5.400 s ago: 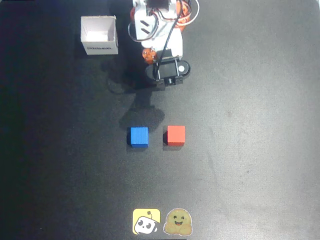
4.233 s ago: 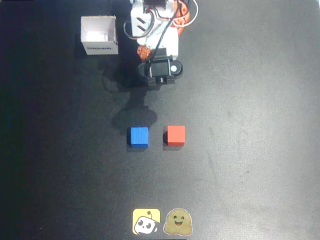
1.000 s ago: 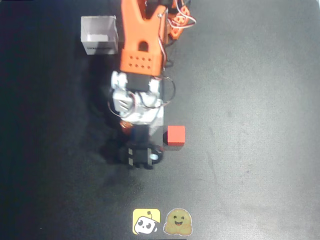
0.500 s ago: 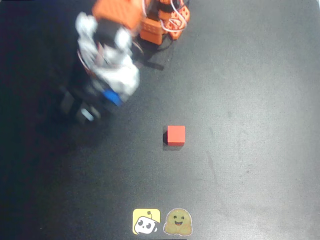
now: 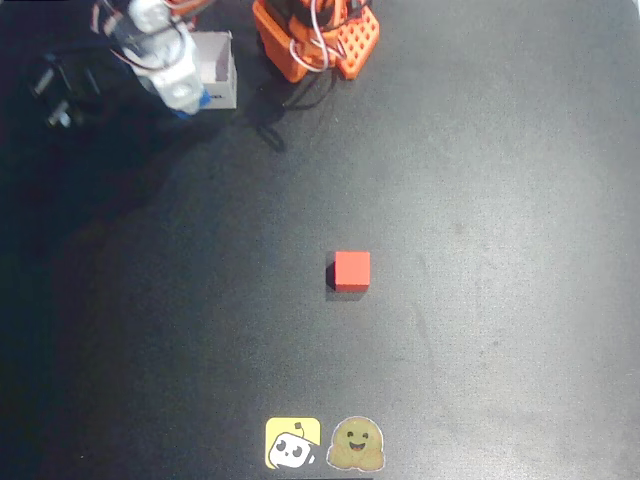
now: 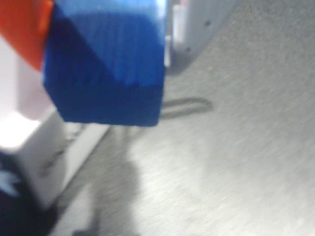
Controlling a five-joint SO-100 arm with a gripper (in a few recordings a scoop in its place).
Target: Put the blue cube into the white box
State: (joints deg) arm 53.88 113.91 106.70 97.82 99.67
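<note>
While the arm [image 5: 160, 60] leans out to the upper left in the overhead view, the jaws are clamped on the cube [image 6: 106, 64]: in the wrist view it fills the upper left, lifted clear of the table [image 6: 236, 162], with an orange finger [image 6: 22, 27] pressed on its left face. Overhead, just a sliver of blue shows at the wrist's lower edge [image 5: 200, 97], right by the box [image 5: 222, 72]. Box sits at the top left of the table, left of the arm's orange base [image 5: 318, 38], and the wrist overlaps its left part. Wrist view has the box's white wall [image 6: 54, 157] below and left of the cube, blurred. Red cube [image 5: 351, 270] sits alone mid-table, well apart from the box. Two stickers [image 5: 326, 443] at the bottom edge.
</note>
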